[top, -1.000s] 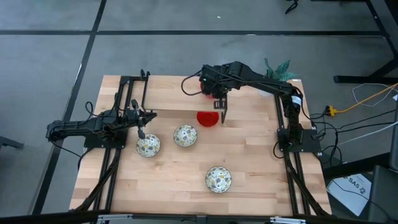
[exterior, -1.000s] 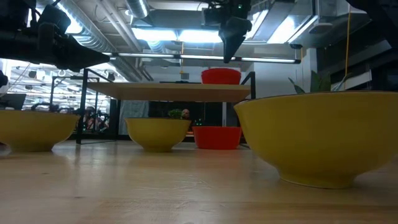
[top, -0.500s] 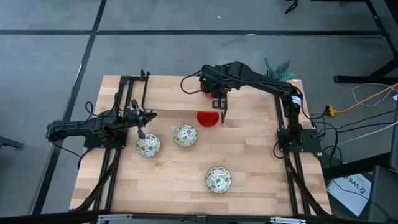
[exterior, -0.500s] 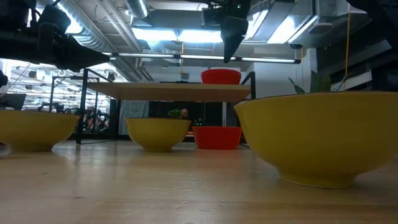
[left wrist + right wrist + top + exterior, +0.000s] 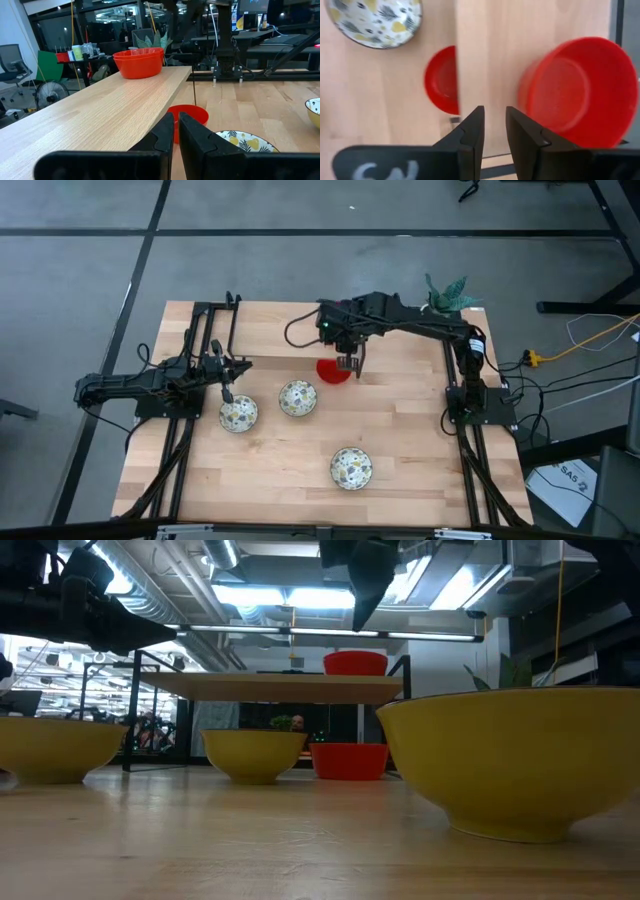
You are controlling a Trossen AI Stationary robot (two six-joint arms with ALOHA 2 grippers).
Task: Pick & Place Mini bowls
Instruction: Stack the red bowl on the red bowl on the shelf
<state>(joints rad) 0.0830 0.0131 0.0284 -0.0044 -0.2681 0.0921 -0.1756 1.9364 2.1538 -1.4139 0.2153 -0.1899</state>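
Note:
Three white patterned mini bowls point(image 5: 238, 414) point(image 5: 298, 398) point(image 5: 351, 468) stand on the table; in the low view their outsides show yellow point(image 5: 253, 753). One red mini bowl point(image 5: 333, 370) sits on the table at the raised shelf's near edge, partly under it point(image 5: 442, 80). More red bowl point(image 5: 575, 90) point(image 5: 355, 662) stands on the shelf, hidden in the high view by the right arm. My right gripper point(image 5: 352, 368) point(image 5: 493, 117) hangs above the shelf edge, fingers pointing down, narrowly open, holding nothing. My left gripper point(image 5: 228, 392) point(image 5: 176, 125) waits shut near the leftmost patterned bowl.
A wooden shelf point(image 5: 260, 330) on black legs spans the table's far half. A green plant point(image 5: 450, 290) stands at the far right corner. Bare wood lies along the near edge and at the right of the nearest patterned bowl.
My right arm's wrist has moved toward the table's near edge, from over the shelf toward the red bowl on the table. In the low view its gripper now shows larger and a little higher. The bowls have stayed where they were.

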